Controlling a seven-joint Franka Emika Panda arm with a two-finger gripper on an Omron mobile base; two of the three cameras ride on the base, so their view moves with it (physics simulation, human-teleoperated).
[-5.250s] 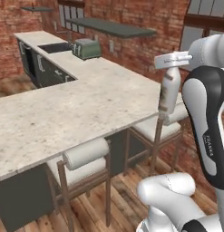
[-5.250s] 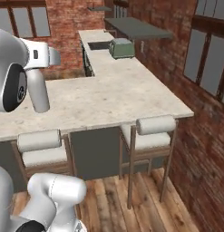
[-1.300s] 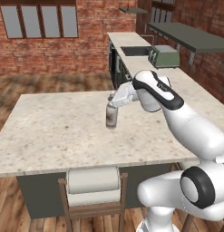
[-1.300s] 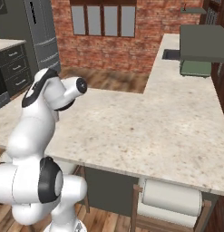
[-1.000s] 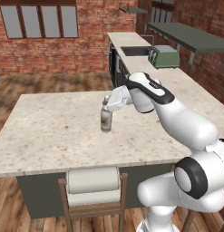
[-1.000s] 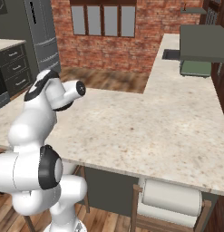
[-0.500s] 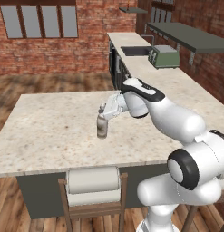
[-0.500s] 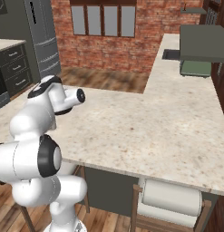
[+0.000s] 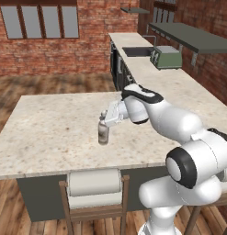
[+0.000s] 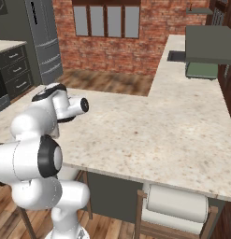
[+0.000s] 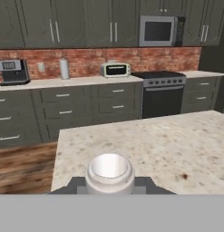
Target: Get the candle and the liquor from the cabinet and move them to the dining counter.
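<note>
The liquor (image 9: 103, 132) now hangs upright with its base just above the beige speckled top of the dining counter (image 9: 50, 133), near the counter's front edge and above the stool (image 9: 94, 188) tucked below. Half a second ago the bottle was a little higher and slightly to the right, and a second ago higher still, so the arm has been lowering it and carrying it leftward across the stone. The gripper (image 9: 107, 117) is clamped on the bottle's neck, reaching in sideways from the right (the fingers themselves are mostly hidden behind the white hand). In the hand view the bottle's white round mouth (image 11: 109, 170) sits right at the bottom centre, seen from above, with the counter top (image 11: 149, 145) spreading beyond it toward dark cupboards, a stove (image 11: 161, 93) and a microwave (image 11: 161, 31). From the right base camera the arm's elbow (image 10: 65, 105) juts over the counter's left end. The long counter with sink and toaster (image 9: 167, 56) runs behind, under the dark shelf (image 9: 193, 36).
</note>
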